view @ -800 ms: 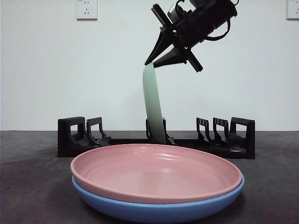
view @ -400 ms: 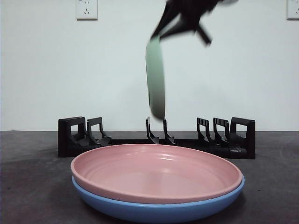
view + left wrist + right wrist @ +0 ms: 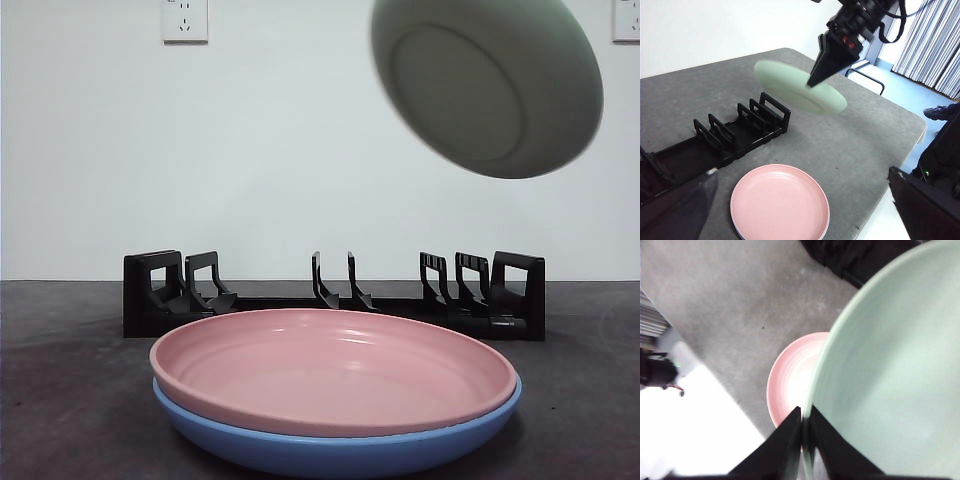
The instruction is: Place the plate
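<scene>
My right gripper (image 3: 804, 421) is shut on the rim of a pale green plate (image 3: 890, 370). It holds the plate high in the air, above and to the right of the black plate rack (image 3: 335, 300). In the front view the green plate (image 3: 487, 85) shows its underside and the gripper is out of frame. The left wrist view shows the right gripper (image 3: 832, 55) pinching the tilted green plate (image 3: 800, 87) over the rack (image 3: 735, 132). My left gripper (image 3: 801, 174) is open and empty, well back from the rack.
A pink plate (image 3: 330, 365) is stacked on a blue plate (image 3: 340, 450) in front of the rack; the pink plate also shows in both wrist views (image 3: 780, 202) (image 3: 795, 375). The rack's slots hold nothing. The table edge (image 3: 900, 145) lies beyond the plates.
The green plate stood in the rack's middle slot a second ago. It has been lifted out, raised and swung to the right, now turned with its underside to the front camera.
</scene>
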### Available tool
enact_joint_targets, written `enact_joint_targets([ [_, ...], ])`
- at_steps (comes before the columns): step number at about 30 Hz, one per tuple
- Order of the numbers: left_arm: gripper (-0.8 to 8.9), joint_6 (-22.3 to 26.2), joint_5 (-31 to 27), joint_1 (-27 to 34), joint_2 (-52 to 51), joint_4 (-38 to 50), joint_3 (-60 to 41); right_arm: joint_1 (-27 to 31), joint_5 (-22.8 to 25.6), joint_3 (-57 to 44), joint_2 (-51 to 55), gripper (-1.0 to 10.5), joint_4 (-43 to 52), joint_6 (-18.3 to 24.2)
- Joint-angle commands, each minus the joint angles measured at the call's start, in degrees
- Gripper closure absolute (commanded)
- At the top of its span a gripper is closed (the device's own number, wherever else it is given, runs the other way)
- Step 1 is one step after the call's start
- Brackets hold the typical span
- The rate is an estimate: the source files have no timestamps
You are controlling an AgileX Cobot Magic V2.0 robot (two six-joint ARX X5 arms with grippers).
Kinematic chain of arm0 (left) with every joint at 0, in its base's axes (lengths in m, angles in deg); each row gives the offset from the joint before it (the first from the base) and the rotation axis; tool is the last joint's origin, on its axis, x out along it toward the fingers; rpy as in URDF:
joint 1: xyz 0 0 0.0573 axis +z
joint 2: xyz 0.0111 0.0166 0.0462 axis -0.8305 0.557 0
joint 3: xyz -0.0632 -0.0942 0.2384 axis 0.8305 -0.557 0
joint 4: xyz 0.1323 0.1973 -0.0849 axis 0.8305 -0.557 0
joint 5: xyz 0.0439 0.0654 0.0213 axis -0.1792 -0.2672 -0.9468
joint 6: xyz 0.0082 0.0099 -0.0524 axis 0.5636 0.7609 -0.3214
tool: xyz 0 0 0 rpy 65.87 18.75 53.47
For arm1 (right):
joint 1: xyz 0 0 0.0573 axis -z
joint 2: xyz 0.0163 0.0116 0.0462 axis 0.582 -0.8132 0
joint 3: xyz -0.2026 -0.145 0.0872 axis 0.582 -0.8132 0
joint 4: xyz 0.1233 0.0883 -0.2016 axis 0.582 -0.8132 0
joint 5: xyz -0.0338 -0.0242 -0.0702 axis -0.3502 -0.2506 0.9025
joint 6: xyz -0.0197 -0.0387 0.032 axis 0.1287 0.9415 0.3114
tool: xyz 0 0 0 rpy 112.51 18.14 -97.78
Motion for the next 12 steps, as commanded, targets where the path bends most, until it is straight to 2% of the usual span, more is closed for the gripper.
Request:
enact_joint_targets([
  [1,2.51,0.6,0.2,-0.3,0.2,0.6,1.2,-6.9,3.0,0.2,0.3,9.4,-0.7,1.5],
  [3,2.51,0.6,0.2,-0.3,0.2,0.6,1.2,-12.0,6.7,-1.2,0.2,9.4,-0.8,0.1],
  [7,2.51,0.6,0.2,-0.3,0.2,0.6,1.2,-22.3,17.1,-7.5,0.2,9.4,1.5,-3.7],
  [12,2.51,0.6,0.2,-0.3,0.2,0.6,1.2,-28.3,18.6,-17.7,0.2,9.4,10.6,-8.2],
])
